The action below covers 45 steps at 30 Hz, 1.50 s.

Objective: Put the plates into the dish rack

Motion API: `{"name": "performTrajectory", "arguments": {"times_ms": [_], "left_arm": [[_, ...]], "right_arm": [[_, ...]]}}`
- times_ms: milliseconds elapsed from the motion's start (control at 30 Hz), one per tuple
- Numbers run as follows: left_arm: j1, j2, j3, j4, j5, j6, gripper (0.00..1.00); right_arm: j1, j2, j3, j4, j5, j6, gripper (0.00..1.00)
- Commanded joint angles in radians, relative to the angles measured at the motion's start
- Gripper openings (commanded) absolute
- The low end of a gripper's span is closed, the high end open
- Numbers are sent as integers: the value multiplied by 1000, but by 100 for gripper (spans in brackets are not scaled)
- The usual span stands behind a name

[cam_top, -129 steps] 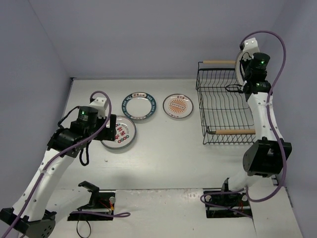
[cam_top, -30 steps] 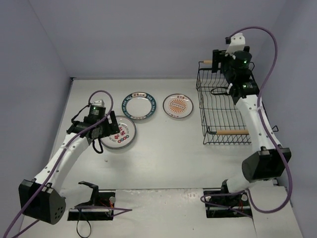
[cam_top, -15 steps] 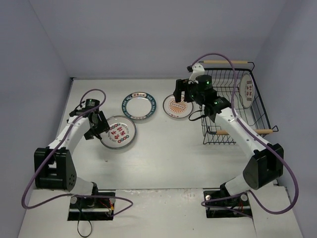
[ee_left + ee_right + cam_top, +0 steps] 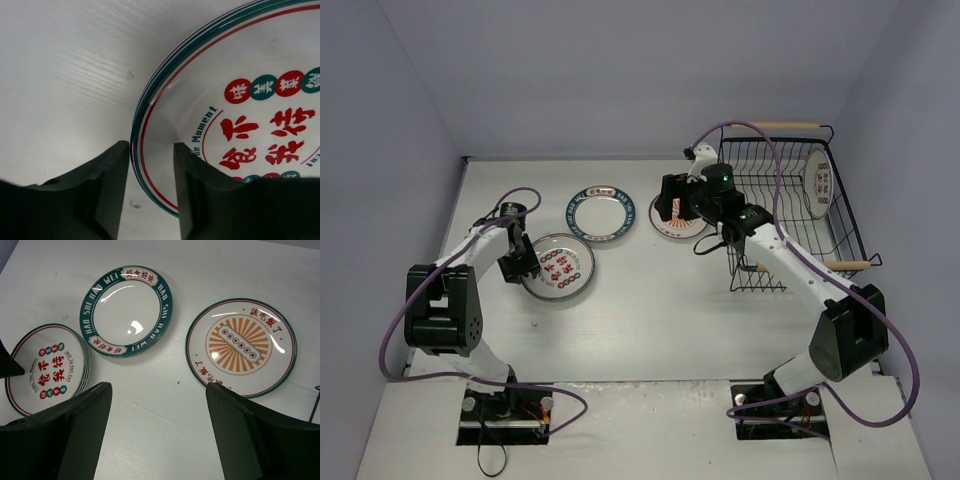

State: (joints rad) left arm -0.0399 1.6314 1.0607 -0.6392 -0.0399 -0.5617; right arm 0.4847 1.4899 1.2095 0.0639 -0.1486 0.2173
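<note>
We see the left pincer (image 4: 151, 152) low at the left edge of the red-character plate (image 4: 260, 130). Its fingers (image 4: 107, 195) are apart and straddle the plate's rim, one outside on the worktop (image 4: 650, 320) side and one inside over the plate. We cannot tell whether they press on the rim.

The right pincer (image 4: 159, 395) hovers spread wide with nothing between its fingers. Below it we see the orange sunburst plate (image 4: 241, 346) to the right, and the teal-rimmed plate (image 4: 127, 310) just beside that one. The red-character plate lies further left.

The black wire dish rack (image 4: 775, 170) stands at the right of the worktop. One plate (image 4: 817, 182) stands on edge inside it, near the right wall.
</note>
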Motion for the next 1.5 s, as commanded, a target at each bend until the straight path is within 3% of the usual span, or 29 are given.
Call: {"name": "performTrajectory", "arguments": {"times_ms": [0, 100, 300, 800, 1167, 1467], "left_arm": [[6, -15, 48, 29, 34, 22, 35], [6, -22, 42, 27, 40, 22, 19], [5, -96, 38, -20, 40, 28, 0], [6, -191, 4, -36, 162, 51, 0], [5, -387, -158, 169, 359, 62, 0], [5, -375, -238, 269, 414, 31, 0]], "right_arm": [[25, 12, 9, 97, -19, 21, 77], [40, 27, 15, 96, -17, 22, 77], [75, 69, 28, 91, -25, 40, 77], [103, 158, 58, 97, -92, 86, 76], [109, 207, 41, 157, -207, 180, 77], [107, 363, 38, 217, -338, 286, 77]]}}
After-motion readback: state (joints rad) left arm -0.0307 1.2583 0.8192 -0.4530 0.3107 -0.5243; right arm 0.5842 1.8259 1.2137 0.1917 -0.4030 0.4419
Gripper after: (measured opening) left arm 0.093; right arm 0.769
